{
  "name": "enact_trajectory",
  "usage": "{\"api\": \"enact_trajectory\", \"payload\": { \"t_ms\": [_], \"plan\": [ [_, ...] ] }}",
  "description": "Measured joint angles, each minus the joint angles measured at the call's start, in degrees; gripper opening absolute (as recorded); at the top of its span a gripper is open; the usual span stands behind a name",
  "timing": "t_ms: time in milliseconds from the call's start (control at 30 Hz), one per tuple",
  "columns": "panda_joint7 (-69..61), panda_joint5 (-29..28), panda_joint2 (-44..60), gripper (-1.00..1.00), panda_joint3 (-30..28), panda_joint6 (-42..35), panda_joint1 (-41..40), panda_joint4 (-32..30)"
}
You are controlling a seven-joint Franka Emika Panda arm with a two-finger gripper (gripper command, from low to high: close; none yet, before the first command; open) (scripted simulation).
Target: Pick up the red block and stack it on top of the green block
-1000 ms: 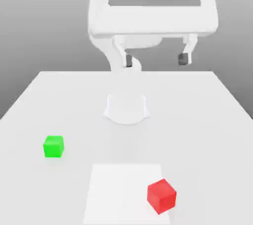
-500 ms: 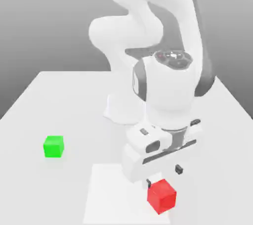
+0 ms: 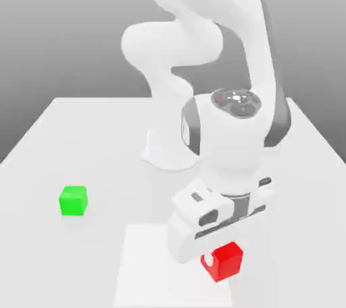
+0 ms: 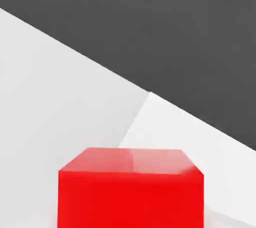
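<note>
Arm [image 3: 203, 43] folded forward and down from its base, wrist bent low, hand pointing at the table [image 3: 81, 144]. Gripper [image 3: 219, 257] sits right over the red block [image 3: 225, 261], hand body covering the block's upper-left part in the exterior view. Red block is held in the gripper, just off a lighter square patch [image 3: 145, 266] at the table's near edge; in the hand view the red block [image 4: 131, 188] is close up. Green block [image 3: 73, 200] well apart, toward the exterior view's left. White tabletop, plain grey backdrop.
</note>
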Motion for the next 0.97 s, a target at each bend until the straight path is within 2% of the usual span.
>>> {"api": "enact_trajectory", "payload": {
  "t_ms": [67, 167, 367, 567, 733, 867, 900, 967],
  "plan": [
    [3.7, -1.5, -3.2, -1.00, -3.7, -0.9, -2.6, -2.2],
    [10.2, -4.5, -7.8, -1.00, -8.0, -1.8, -10.9, -5.7],
    [22.5, -9.0, -16.5, -1.00, -12.9, -2.9, -23.8, -13.1],
    [33.1, -11.2, -24.0, -1.00, -18.3, -3.1, -36.8, -20.4],
    [31.6, -7.1, -18.0, -1.00, -20.5, 3.5, -35.8, -21.1],
    [27.3, -0.8, -10.7, -1.00, -21.1, 10.5, -33.4, -21.0],
    [26.0, 1.2, -9.0, 1.00, -20.8, 12.1, -33.3, -21.0],
    [26.0, 1.2, -9.0, 1.00, -20.8, 12.1, -32.9, -21.0]
  ]
}}
